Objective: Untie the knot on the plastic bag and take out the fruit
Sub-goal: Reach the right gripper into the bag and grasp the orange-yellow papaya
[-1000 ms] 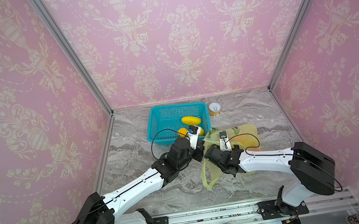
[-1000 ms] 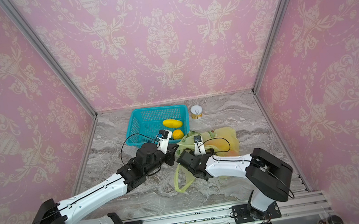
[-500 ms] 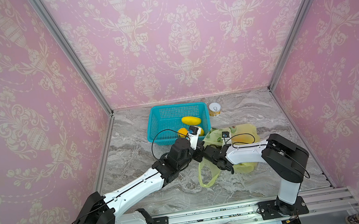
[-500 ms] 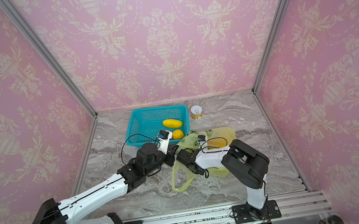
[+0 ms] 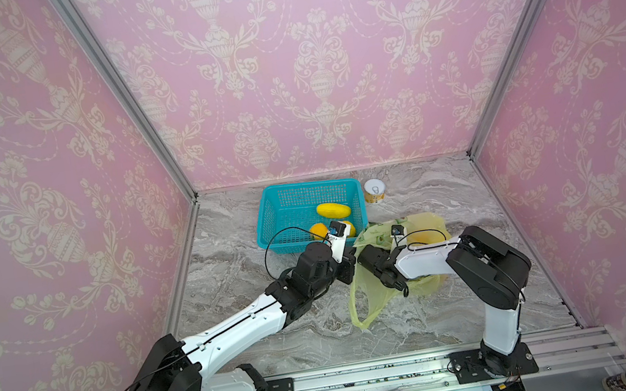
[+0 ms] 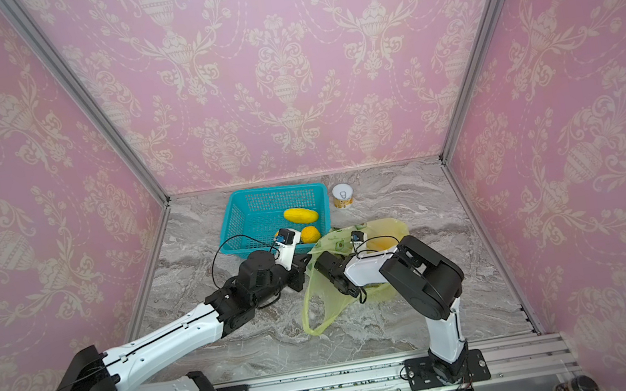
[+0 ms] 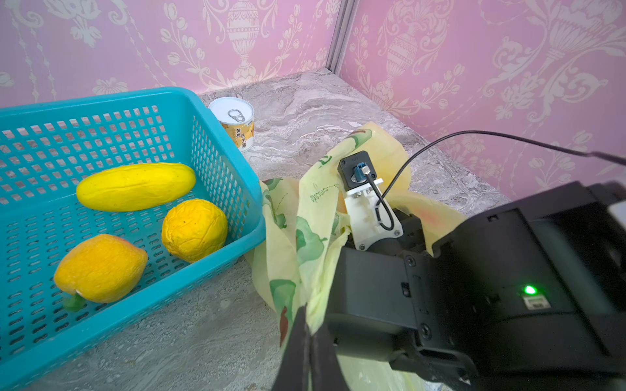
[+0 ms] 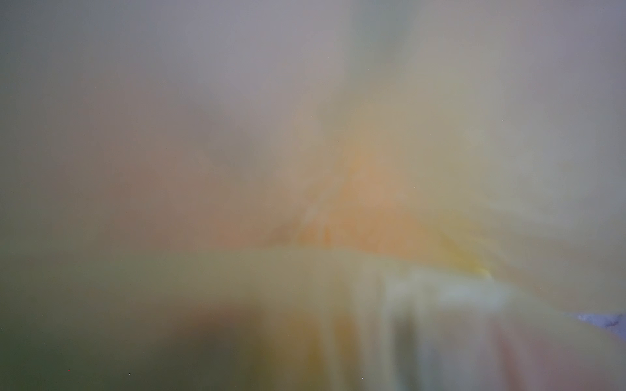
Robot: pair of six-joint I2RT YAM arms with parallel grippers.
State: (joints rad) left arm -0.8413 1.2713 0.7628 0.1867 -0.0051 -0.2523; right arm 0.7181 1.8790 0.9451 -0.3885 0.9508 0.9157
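Pink patterned walls (image 5: 316, 57) close in a grey marble table (image 5: 314, 331). In both top views a teal basket (image 5: 269, 220) sits at 12 o'clock of the table's middle. A small can (image 5: 375, 190) stands just beside it at 3 o'clock, and the plastic bag (image 5: 428, 221) lies close against its corner at 4 o'clock. Three pieces of fruit lie in the basket: a long yellow one (image 5: 333, 210) and two orange ones (image 7: 194, 230). An orange shape (image 5: 420, 237) glows through the bag, so I judge that more remains inside. No knot can be made out; the mouth looks open, and one loop handle (image 5: 366, 310) trails toward 7 o'clock.

The left gripper (image 7: 306, 342) has its jaws pressed together on the plastic bag's rim. The right gripper (image 7: 408, 221) is pushed into the bag with its jaws buried and partly open, still closing, so I cannot tell whether they hold anything.

The thin film could tear or slip out of the pinch if the right arm pulls hard. The buried jaws may also catch plastic together with fruit and drag the whole bag.

Only the left wrist view shows the pinch and all three basket fruit plainly. Only the top views show the trailing handle. The right wrist view gives nothing but a yellow-orange blur, likely film against the lens
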